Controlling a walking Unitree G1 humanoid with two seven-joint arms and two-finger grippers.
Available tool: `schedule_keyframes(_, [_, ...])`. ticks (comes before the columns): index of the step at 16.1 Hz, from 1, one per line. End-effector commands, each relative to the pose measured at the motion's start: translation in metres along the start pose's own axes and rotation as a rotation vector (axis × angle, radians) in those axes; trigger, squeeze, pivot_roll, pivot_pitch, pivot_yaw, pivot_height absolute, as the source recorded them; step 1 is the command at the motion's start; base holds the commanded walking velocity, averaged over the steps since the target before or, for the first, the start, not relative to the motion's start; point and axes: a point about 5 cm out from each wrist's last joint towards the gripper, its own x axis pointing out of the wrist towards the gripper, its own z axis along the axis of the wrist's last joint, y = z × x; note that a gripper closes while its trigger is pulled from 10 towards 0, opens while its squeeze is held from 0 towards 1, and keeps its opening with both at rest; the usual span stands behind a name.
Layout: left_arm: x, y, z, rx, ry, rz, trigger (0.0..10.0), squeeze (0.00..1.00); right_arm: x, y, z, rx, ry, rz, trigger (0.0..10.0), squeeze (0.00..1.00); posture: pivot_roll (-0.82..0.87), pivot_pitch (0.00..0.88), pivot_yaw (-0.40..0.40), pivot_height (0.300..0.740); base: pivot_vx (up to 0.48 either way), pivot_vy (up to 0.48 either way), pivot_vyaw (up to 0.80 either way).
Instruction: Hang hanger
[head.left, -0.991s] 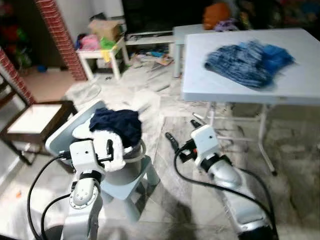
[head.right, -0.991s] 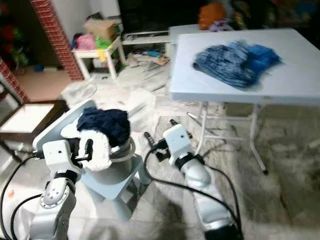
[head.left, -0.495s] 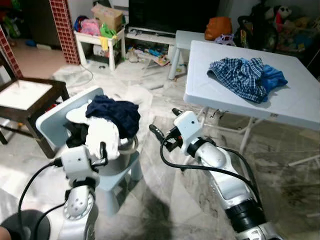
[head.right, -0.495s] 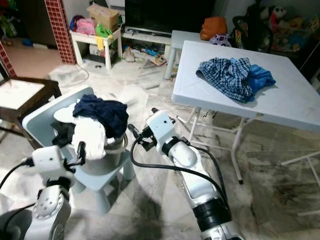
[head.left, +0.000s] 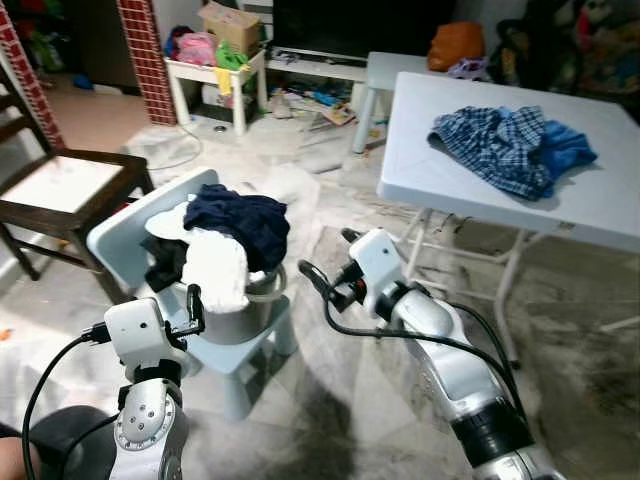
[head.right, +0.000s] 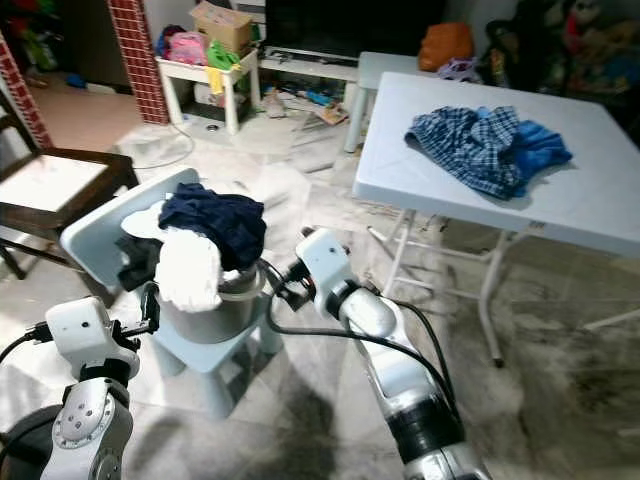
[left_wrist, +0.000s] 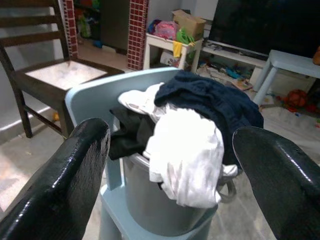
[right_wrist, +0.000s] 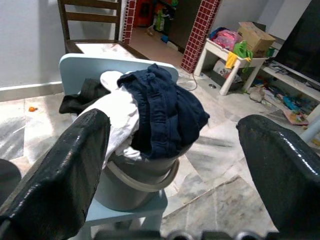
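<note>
Grey plastic bucket (head.left: 240, 318) heaped with a navy garment (head.left: 240, 222) and a white garment (head.left: 217, 272) stands on a pale blue child's chair (head.left: 130, 232) at the scene's centre. No hanger can be made out. Left gripper (head.left: 192, 300), at the bucket's 8 o'clock, and right gripper (head.left: 327, 268), at its 3 o'clock, both point at it with jaws spread wide, holding nothing. At 1 o'clock, a plaid shirt (head.left: 500, 147) lies on a white folding tabletop (head.left: 440, 175). A dark wooden chair (head.left: 60, 200) stands at 10 o'clock.

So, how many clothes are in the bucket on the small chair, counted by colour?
Navy: 1
White: 1
Black: 1
Total: 3 visible in the grey bucket; any deeper ones are hidden.
</note>
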Motion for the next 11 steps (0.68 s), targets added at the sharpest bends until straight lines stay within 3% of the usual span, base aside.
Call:
schedule_keyframes(1, [0.001, -0.001, 0.007, 0.012, -0.019, -0.025, 10.0, 0.00, -0.003, -0.001, 0.006, -0.006, -0.024, -0.010, 10.0, 0.00, 0.03, 0.000, -0.047, 0.740, 0.465, 0.000, 0.00])
schedule_keyframes(6, [0.006, -0.005, 0.008, 0.000, -0.015, -0.021, 10.0, 0.00, 0.005, 0.011, 0.013, 0.101, -0.069, -0.109, 10.0, 0.00, 0.01, 0.000, -0.032, 0.740, 0.464, 0.000, 0.00])
schedule_keyframes(11, [0.005, -0.011, 0.004, 0.006, 0.014, -0.063, 10.0, 0.00, 0.003, 0.015, 0.018, 0.085, -0.099, -0.114, 10.0, 0.00, -0.02, 0.000, -0.007, 0.740, 0.464, 0.000, 0.00])
